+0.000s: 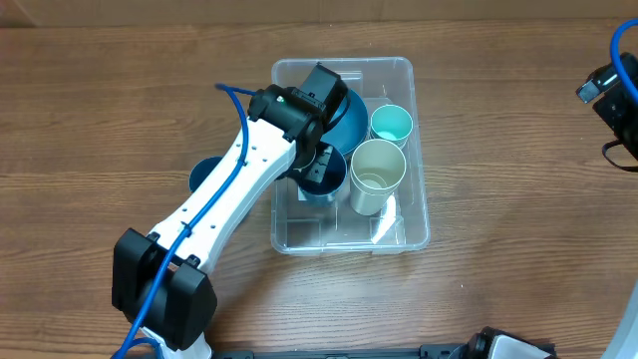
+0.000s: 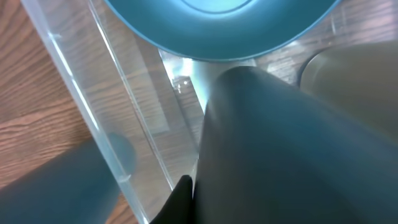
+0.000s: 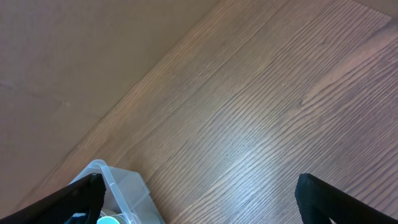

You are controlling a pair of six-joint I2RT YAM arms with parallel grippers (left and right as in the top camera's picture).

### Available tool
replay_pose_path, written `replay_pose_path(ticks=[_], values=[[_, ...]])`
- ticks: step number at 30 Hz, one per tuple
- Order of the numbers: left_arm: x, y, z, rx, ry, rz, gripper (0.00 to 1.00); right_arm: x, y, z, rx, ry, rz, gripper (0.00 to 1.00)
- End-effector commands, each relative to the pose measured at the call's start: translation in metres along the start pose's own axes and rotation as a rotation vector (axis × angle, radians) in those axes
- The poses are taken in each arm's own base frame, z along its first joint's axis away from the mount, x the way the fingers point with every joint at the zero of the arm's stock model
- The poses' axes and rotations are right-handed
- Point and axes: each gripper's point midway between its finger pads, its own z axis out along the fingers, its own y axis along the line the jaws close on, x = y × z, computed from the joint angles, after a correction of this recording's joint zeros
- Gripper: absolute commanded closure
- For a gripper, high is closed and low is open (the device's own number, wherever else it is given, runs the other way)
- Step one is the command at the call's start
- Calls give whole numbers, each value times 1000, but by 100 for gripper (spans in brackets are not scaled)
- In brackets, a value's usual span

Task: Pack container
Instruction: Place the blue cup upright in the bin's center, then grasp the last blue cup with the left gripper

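Observation:
The clear container [image 1: 344,63] stands mid-table. Inside it are a blue bowl [image 1: 354,118], a small teal cup [image 1: 391,123], a cream cup [image 1: 377,175] and a dark blue cup [image 1: 329,186]. My left gripper [image 1: 321,168] reaches down into the container's left half and is shut on the dark blue cup. In the left wrist view that cup [image 2: 292,149] fills the frame, with one black finger [image 2: 185,196] pressed to its side, next to the container wall [image 2: 106,106] and below the blue bowl [image 2: 217,25]. My right gripper [image 3: 199,208] is open and empty, far right [image 1: 606,88].
Another blue round vessel [image 1: 204,178] sits on the wooden table just outside the container's left wall, partly under my left arm. The container's corner [image 3: 124,186] shows at the lower left of the right wrist view. A brown backdrop runs along the far edge.

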Motion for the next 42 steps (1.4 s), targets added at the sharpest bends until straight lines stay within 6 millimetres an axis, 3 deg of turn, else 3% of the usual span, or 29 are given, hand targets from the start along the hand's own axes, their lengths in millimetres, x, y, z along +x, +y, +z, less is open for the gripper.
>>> replay_pose_path(ticks=[1,3,5,10,11,14,15,18,21,24,26,27,33,34,35,37,39,42], values=[[0,-3,-2,19,-12,-13,83,-2,1,1,-5,-3,4,0],[-2,-6,-9,35,-16,-13,71,-2,1,1,-5,-3,4,0],[-3,-7,-23,55,-16,-16,68,-2,1,1,-5,-3,4,0],[-16,-1,-103,78,-116,-24,61,-2,1,1,-5,-3,4,0],[-17,4,-128,77,-158,-32,57,-2,1,1,-5,-3,4,0],[-20,30,-175,43,-266,-69,50,-2,1,1,-5,-3,4,0],[-19,39,-184,41,-294,-91,44,-2,1,1,-5,-3,4,0],[-12,75,-195,36,-320,-192,45,-2,1,1,-5,-3,4,0],[6,119,-181,20,-256,-325,46,-2,1,1,-5,-3,4,0],[39,152,-140,7,-90,-446,47,-2,1,1,-5,-3,4,0],[51,156,-113,39,5,-465,50,-2,1,1,-5,-3,4,0],[59,155,-87,48,66,-461,50,-2,1,1,-5,-3,4,0],[85,154,-15,20,196,-467,49,-2,1,1,-4,-2,4,0],[94,151,8,16,227,-496,50,-2,1,1,-4,-2,4,0],[100,150,21,15,241,-510,61,-2,1,1,-4,-2,4,0],[103,149,30,13,246,-518,84,-2,1,1,-4,-2,4,0],[102,149,30,13,240,-517,96,-2,1,1,-4,-2,4,0],[99,152,23,8,229,-522,96,-2,1,1,-4,-2,4,0]])
